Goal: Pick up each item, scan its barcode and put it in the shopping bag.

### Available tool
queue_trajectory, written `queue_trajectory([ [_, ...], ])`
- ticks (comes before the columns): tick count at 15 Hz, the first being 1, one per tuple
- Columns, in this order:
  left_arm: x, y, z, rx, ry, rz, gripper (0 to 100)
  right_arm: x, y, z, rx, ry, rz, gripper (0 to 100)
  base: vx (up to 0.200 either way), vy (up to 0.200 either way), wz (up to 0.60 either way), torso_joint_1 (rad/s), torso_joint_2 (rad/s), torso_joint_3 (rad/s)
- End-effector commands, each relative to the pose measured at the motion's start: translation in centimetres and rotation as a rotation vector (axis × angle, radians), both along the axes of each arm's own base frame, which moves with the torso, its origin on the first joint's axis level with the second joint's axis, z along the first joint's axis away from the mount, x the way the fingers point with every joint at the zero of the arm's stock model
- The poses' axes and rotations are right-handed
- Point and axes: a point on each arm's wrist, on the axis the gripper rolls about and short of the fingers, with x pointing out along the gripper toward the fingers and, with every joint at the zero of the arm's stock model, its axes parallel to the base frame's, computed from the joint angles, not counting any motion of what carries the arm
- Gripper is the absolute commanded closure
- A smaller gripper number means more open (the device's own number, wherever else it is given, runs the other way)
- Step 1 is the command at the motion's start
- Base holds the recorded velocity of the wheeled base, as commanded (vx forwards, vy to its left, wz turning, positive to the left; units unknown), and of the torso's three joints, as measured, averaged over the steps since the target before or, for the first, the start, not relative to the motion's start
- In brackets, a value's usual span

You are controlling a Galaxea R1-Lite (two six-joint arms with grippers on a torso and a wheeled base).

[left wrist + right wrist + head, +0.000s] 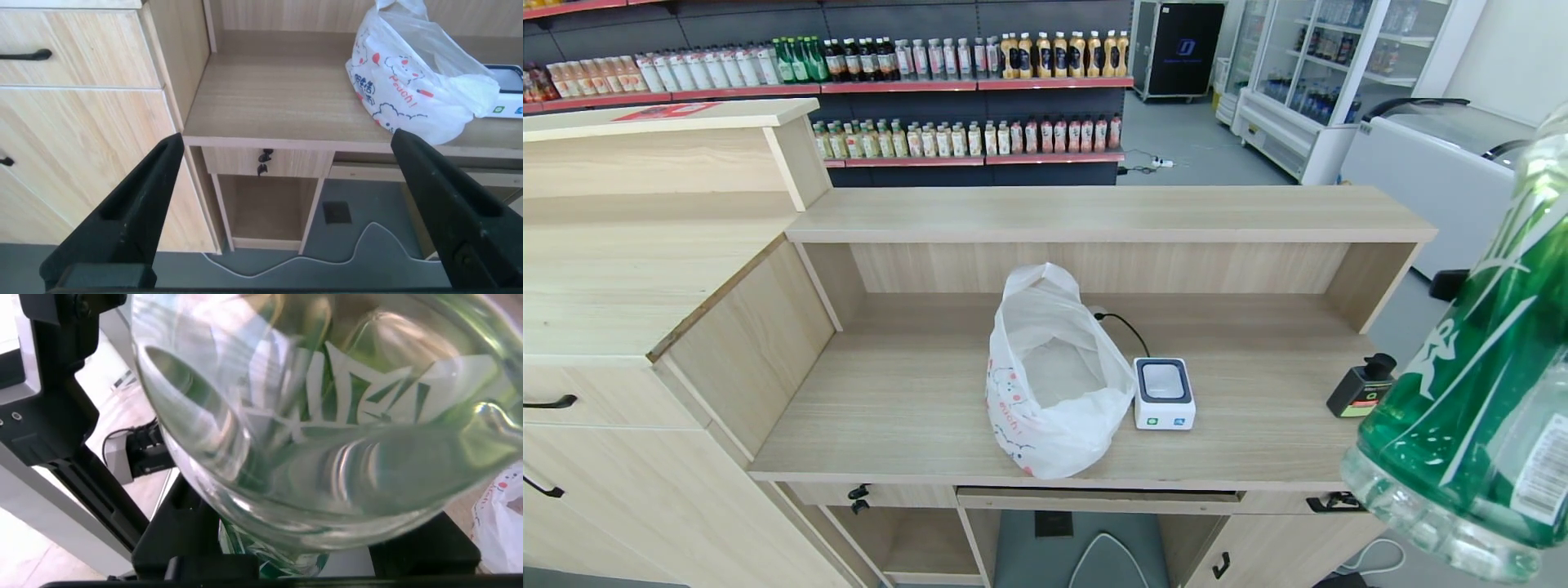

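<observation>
Green plastic – the bottle (1470, 384) is raised off the tabletop (915, 408) on the robot's right, close to the head camera. It is tilted, its clear ribbed base lowest, and a white barcode patch (1543, 482) shows near that base. In the right wrist view the bottle's upper part looms directly in front of the lens, with the right claw (302, 559) clamped on the bottle behind it.

The left claw (286, 139) hangs low, out in front of the tabletop's left front corner. Its dark fingers (139, 212) are spread wide with nothing between them.

The white shopping bag (1049, 376) stands on the middle of the tabletop, mouth open. The white scanner (1164, 392) sits against its right side – a black cable (1123, 325) runs off behind it. A small dark bottle (1361, 386) stands near the tabletop's right edge, well apart from the scanner.
</observation>
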Motion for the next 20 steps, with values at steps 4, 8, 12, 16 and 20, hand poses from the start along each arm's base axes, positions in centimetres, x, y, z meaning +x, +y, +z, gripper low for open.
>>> queue_trajectory([
  [4,0.0,0.0,0.0,0.000,-0.001,0.000,0,0.0,0.3,-0.1,-0.001,0.005,0.016,100,0.000,0.000,0.00,0.000,0.00,0.000],
  [8,0.0,0.0,0.0,-0.002,-0.001,0.000,0,2.8,-1.8,-2.0,-0.019,0.003,-0.134,100,0.000,0.000,0.00,0.000,0.00,0.000],
  [12,0.0,0.0,0.0,-0.002,-0.001,0.000,0,6.0,-8.8,-4.9,-0.040,0.047,-0.470,100,0.000,0.000,0.00,0.000,0.00,0.000],
  [16,0.0,0.0,0.0,-0.002,-0.001,0.000,0,6.1,-14.2,-6.5,-0.054,0.051,-0.694,100,0.000,0.000,0.00,0.000,0.00,0.000],
  [20,0.0,0.0,0.0,0.000,0.000,0.000,0,7.8,-16.3,-9.0,-0.126,-0.062,-0.757,100,0.000,0.000,0.00,0.000,0.00,0.000],
])
